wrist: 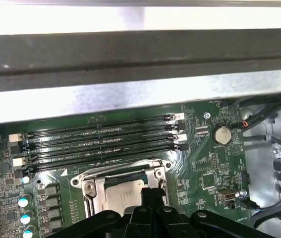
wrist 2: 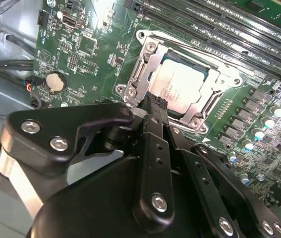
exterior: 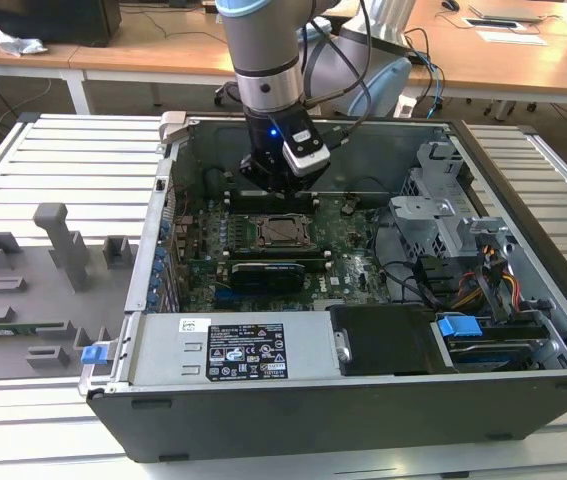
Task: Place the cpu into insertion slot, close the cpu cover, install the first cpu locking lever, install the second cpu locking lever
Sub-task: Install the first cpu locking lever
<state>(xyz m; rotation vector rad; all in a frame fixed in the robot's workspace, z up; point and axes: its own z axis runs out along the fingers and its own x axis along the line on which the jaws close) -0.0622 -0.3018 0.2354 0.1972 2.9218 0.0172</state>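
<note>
End effector (wrist 2: 152, 101), fingers pressed together and empty, hovers at the cpu cover (wrist 2: 145, 67) rim; cpu (wrist 2: 182, 84) sits seated just beyond.

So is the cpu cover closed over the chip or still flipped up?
Closed: the cpu cover lies flat around the cpu in the second wrist view.

Lab or workshop: opened computer case (exterior: 363, 420) on slatted metal bench (exterior: 63, 150), desks (exterior: 143, 55) behind.
</note>
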